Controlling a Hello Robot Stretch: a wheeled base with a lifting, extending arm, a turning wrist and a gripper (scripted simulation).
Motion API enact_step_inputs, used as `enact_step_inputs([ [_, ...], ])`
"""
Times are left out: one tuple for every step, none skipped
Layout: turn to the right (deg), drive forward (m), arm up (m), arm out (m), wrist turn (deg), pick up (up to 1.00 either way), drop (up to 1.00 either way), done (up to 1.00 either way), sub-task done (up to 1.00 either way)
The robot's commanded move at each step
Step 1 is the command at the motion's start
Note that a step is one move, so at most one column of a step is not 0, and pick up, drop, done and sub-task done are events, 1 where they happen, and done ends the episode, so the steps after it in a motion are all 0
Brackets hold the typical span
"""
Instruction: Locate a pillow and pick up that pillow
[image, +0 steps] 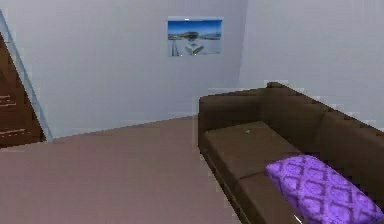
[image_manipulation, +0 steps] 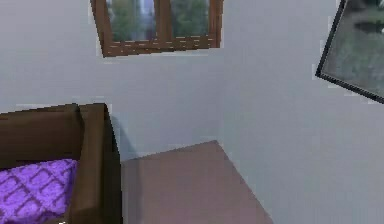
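Both cameras look out from the robot at the room. Nothing of the robot's own body can be told from them: no colours, no shapes, no marks, no cables.

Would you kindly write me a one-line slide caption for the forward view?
A purple patterned pillow lies on a brown sofa near a pale wall hung with a picture.
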Motion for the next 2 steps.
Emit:
enact_step_inputs([
  [-45.0, 0.0, 0.0, 0.0, 0.0, 0.0, 0.0, 0.0, 0.0],
  [45.0, 0.0, 0.0, 0.0, 0.0, 0.0, 0.0, 0.0, 0.0],
])
